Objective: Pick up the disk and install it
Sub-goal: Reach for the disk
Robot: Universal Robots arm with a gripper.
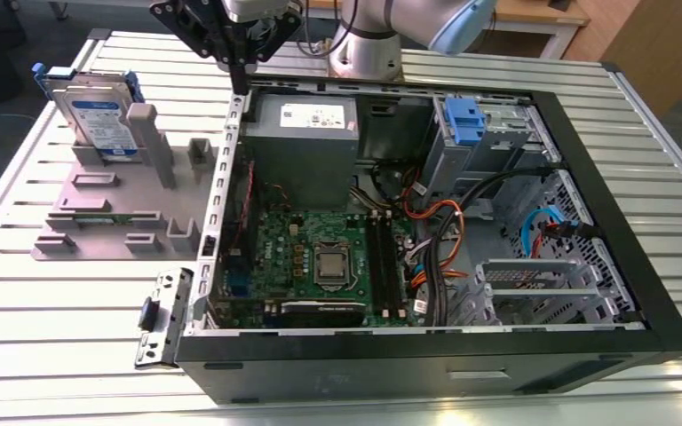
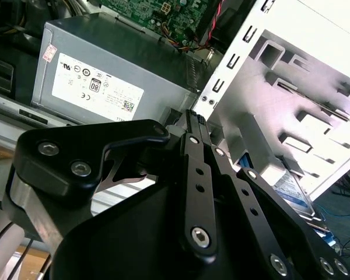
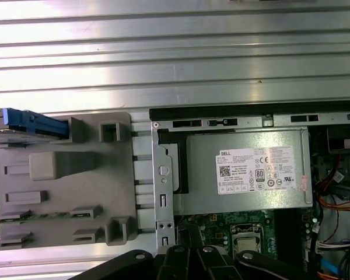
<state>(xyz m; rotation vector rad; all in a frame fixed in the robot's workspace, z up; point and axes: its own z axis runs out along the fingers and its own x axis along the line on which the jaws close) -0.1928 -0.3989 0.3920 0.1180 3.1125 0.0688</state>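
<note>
- Black linkage fingers of the gripper (image 1: 241, 84) are seen pressed together with nothing held between them, poised just above the corner of the uncovered computer case (image 1: 412, 359), beside the grey power supply (image 1: 305, 151).
- In the second wrist view the joined fingers (image 2: 193, 151) are shown against the case's metal wall, with the supply's white label behind.
- The disk (image 1: 95, 120) is stood upright in a grey fixture (image 1: 104, 191) on the slatted table (image 1: 33, 311), at the exterior view's left, apart from the gripper.
- Its label face is given by the exterior view; in the first wrist view the disk (image 3: 32, 123) is seen from above as a blue edge.
- A second blue-handled caddy (image 1: 465, 120) is seated in the case's drive bay.
</note>
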